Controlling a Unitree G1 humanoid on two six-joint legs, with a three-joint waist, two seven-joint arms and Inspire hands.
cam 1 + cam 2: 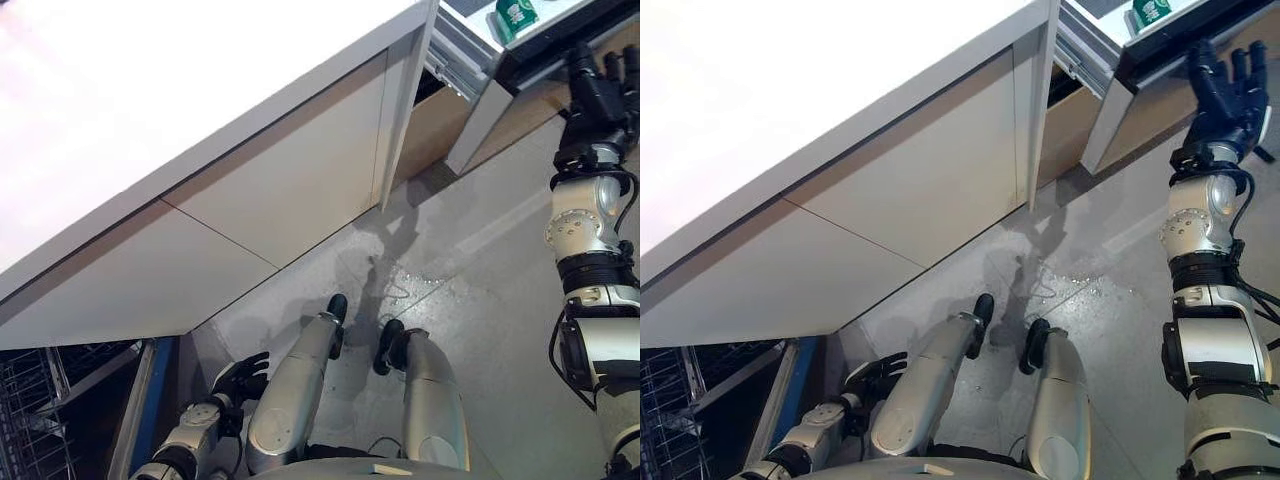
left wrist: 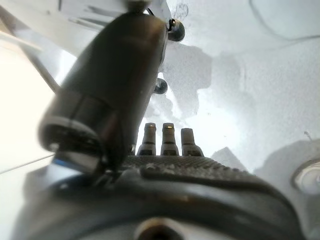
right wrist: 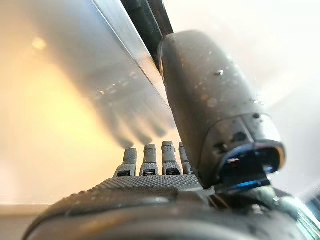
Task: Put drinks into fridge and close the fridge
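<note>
A green drink (image 1: 516,15) lies in the fridge drawer (image 1: 478,125), which stands pulled out at the top right beside the white counter. My right hand (image 1: 1225,90) is raised to the drawer's dark front edge, fingers straight and holding nothing. In the right wrist view its fingers (image 3: 150,160) point along the drawer's silver face (image 3: 100,75), close to it. My left hand (image 1: 240,378) hangs low at the lower left, fingers relaxed and empty. It also shows in the left wrist view (image 2: 170,140) above the grey floor.
A long white counter (image 1: 150,100) with pale cabinet fronts (image 1: 290,180) runs across the upper left. A wire basket (image 1: 30,400) and a blue-edged panel (image 1: 160,390) stand at the lower left beside my left hand. Grey floor (image 1: 480,300) lies between.
</note>
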